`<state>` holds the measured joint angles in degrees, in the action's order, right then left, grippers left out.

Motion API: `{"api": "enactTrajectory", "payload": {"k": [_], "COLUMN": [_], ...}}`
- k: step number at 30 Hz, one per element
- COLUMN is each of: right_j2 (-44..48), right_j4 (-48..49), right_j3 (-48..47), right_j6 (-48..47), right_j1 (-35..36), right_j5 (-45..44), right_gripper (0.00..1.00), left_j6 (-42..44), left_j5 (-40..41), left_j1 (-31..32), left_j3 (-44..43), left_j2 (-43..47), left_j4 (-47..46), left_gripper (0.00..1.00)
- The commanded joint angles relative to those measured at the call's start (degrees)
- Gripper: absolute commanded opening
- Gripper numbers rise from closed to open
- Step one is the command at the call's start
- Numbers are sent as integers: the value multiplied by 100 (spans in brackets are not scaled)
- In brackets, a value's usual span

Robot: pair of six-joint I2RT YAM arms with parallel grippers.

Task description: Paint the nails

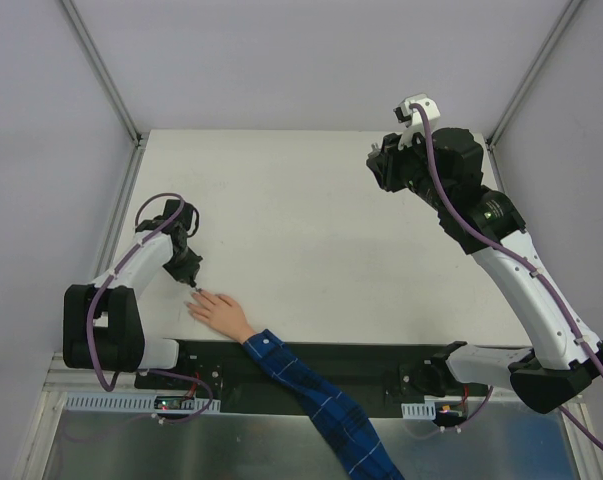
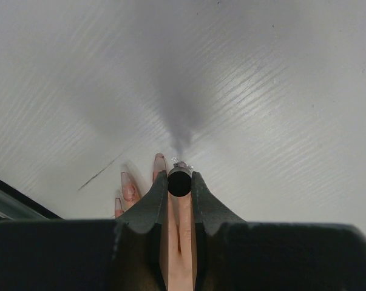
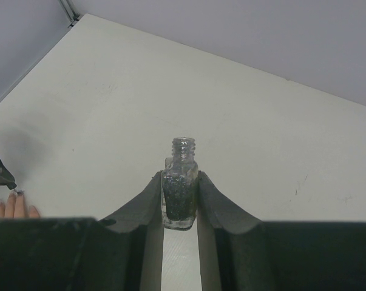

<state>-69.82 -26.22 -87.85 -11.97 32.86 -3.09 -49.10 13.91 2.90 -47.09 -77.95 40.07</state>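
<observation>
Both clamped — left pincer (image 2: 179, 174) low, on brush cap (image 2: 179, 184) over nails (image 2: 160, 159); right pincer (image 3: 180, 197) on bottle (image 3: 181, 176).

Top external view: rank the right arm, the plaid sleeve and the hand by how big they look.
1. right arm: largest, though it is raised nearer the camera, which inflates it.
2. plaid sleeve.
3. hand: clearly smallest.

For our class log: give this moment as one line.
left gripper: shut on brush, at nails | right gripper: shut on open bottle | hand: flat
</observation>
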Motion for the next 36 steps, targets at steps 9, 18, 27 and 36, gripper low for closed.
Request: {"api": "enactTrajectory", "payload": {"k": [9,18,27,36], "right_j2": [153,109,83,65], "right_j4": [170,170,170,170], "right_j3": [-74,-109,-127,-153], "right_j6": [107,98,98,63], "right_j1": [-25,-25,-17,-25], "right_j5": [98,107,98,72], "right_gripper": [0,0,0,0], "left_j6": [-134,-170,-179,-126], "left_j5": [-152,-108,-3,156], "left_j1": [-43,-35,-44,-44], "left_j3": [-90,-160,-230,-336], "left_j2": [237,44,-53,-194], "left_j4": [343,273,220,194], "left_gripper": [0,0,0,0]}}
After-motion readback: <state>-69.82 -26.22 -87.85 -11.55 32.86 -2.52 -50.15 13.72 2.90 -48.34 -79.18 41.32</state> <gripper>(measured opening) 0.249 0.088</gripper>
